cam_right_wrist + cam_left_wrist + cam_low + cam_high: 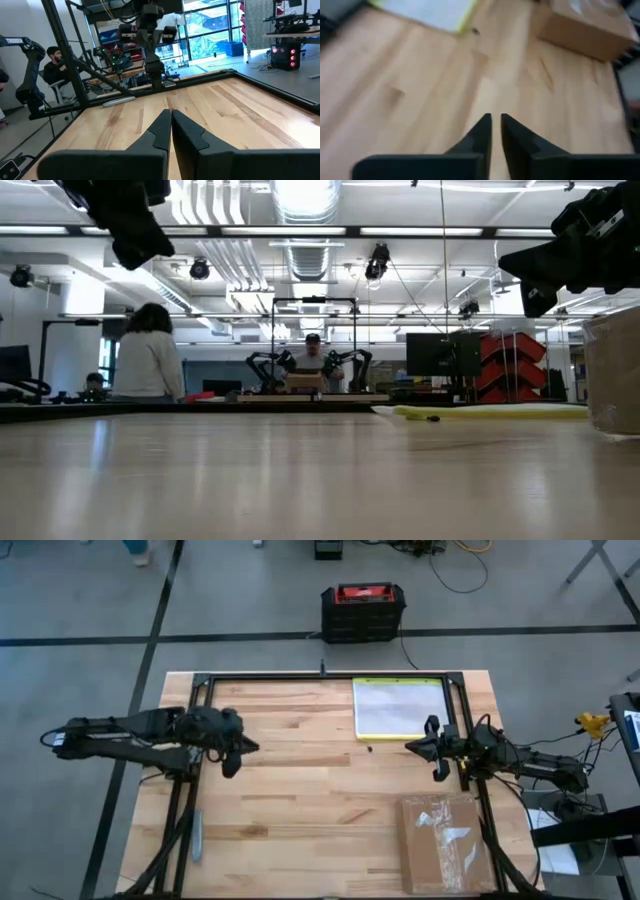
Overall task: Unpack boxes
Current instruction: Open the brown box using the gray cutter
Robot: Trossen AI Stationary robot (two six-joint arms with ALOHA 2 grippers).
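While both arms hung clear of the tabletop [300, 790], nothing was yet in hand, so the step you faced was the first reach to the box.

Box: the flat brown carton [446, 842] lay at the near right corner of the tabletop, taped face up, shiny clear strips across its top; start your plan there.
Right gripper [438, 748]: it hovered just beyond the carton's far edge, fingers [172, 131] pressed together and holding nothing. You would have needed to spread them before coming down.
Left gripper [232, 748]: it hung over the left-middle of the tabletop, well apart from the carton, fingers [495, 132] all but shut on nothing. The carton [585, 27] showed far off in its wrist view.
How to do it well: judged from this layout, you were best served pinning the carton with the nearer right arm and bringing the left across to work a flap or tape end, approaching from above, not from the side.
Risk: the tape looked smooth, and a shallow pinch would likely have slipped.
Pouch: the clear pouch [398, 708] with its yellow-green edge lay beyond the right gripper; it was not your target.
Case: the black-and-red case [363, 610] sat on the floor past the tabletop's far edge.
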